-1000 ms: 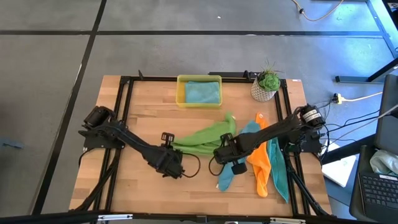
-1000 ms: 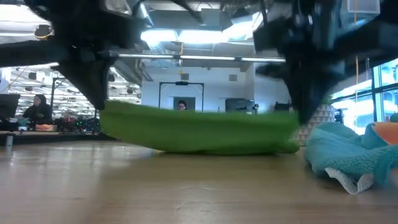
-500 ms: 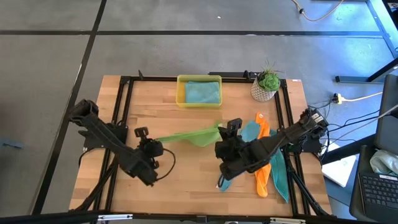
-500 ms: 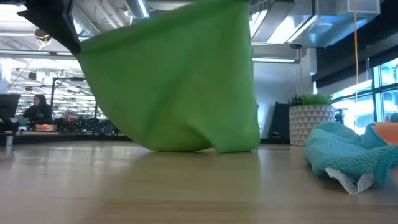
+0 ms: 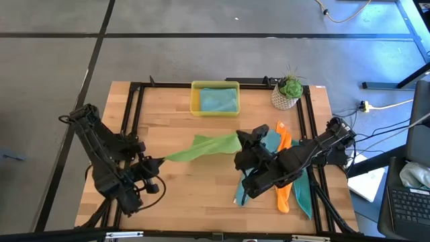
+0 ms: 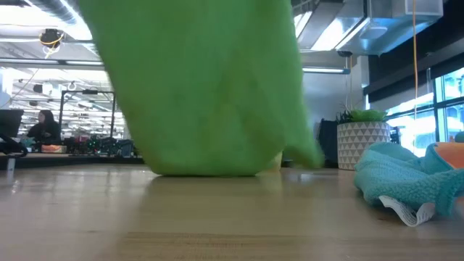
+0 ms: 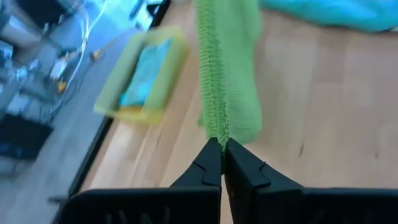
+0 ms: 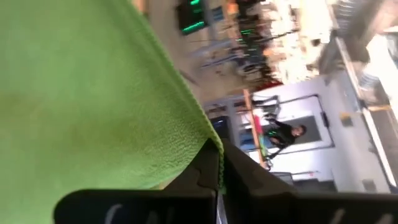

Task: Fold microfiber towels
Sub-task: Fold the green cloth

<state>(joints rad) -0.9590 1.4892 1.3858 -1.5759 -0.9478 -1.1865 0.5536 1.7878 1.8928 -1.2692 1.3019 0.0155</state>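
Five towels show: one lime green towel [image 5: 201,146], one orange towel [image 5: 283,180] and three teal, one of them in the yellow tray [image 5: 195,101]. The green towel hangs stretched over the table [image 5: 201,195] between both grippers: the left gripper [image 5: 152,162] and right gripper [image 5: 239,140] each have jaws pinching a corner; the loose teal and orange towels lie just beyond the right jaws

Grey floor [image 5: 201,60] crossed by dark lines; beyond, an open hall under bright ceiling lights [image 6: 330,70]
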